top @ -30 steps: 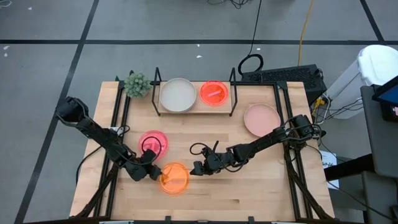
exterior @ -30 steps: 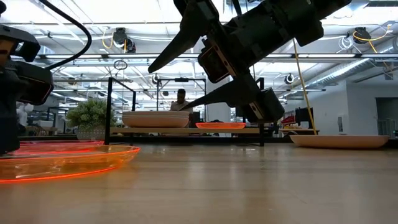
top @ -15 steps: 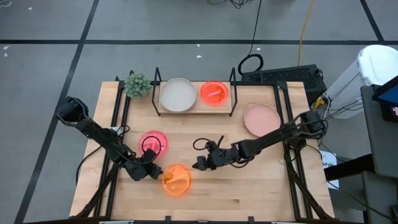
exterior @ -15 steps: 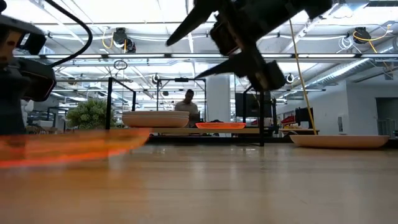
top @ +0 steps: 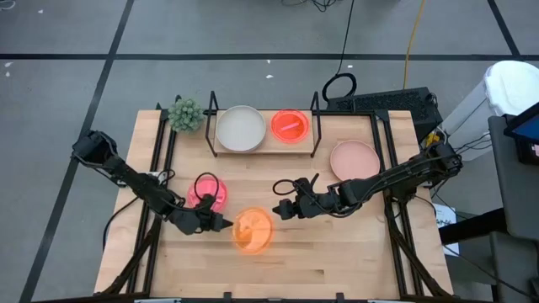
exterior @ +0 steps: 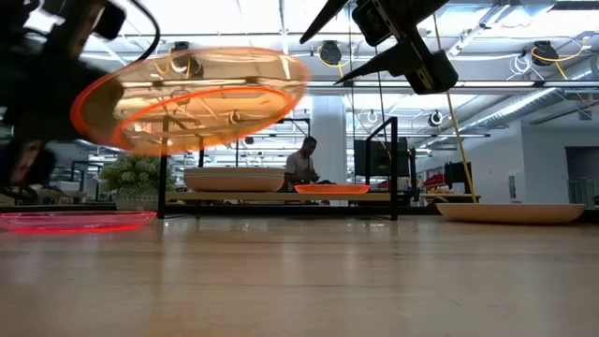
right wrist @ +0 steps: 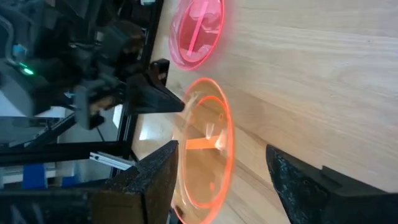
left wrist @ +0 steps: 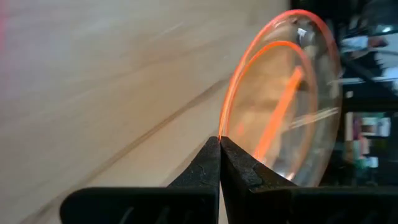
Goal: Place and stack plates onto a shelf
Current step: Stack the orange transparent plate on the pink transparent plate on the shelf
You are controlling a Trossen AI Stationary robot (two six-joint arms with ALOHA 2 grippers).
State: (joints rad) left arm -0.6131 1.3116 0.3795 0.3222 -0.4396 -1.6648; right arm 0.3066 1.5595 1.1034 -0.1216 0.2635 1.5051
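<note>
My left gripper (top: 226,224) is shut on a translucent orange plate (top: 253,231), which shows above the table in the low view (exterior: 192,98). My right gripper (top: 280,209) hovers open just right of that plate, touching nothing; in its wrist view its fingers (right wrist: 149,180) stand apart with the plate (right wrist: 208,149) ahead of them. A neon pink plate (top: 208,192) lies flat on the table. The shelf (top: 263,150) stands at the far edge and carries a cream plate (top: 241,128) and an orange-red plate (top: 290,125). A pale pink plate (top: 354,162) lies flat to the right. My left gripper pinches the orange plate's rim (left wrist: 222,127) on its left side between the two fingertips. The fingers come in roughly level from the table's left. The plate is lifted clear of the table and sticks out beyond the fingers, slightly tilted.
A small potted plant (top: 184,114) stands at the shelf's left end. Black frame rails (top: 160,151) run along the table's left and right sides. Bare wood (top: 337,252) lies along the near edge. A person (exterior: 304,164) sits in the room beyond the shelf.
My left gripper has raised the orange plate off the table and carried it a little toward the table's right; the plate now hangs clear in the air. My right gripper has risen and drawn back toward the right and far side, staying open.
</note>
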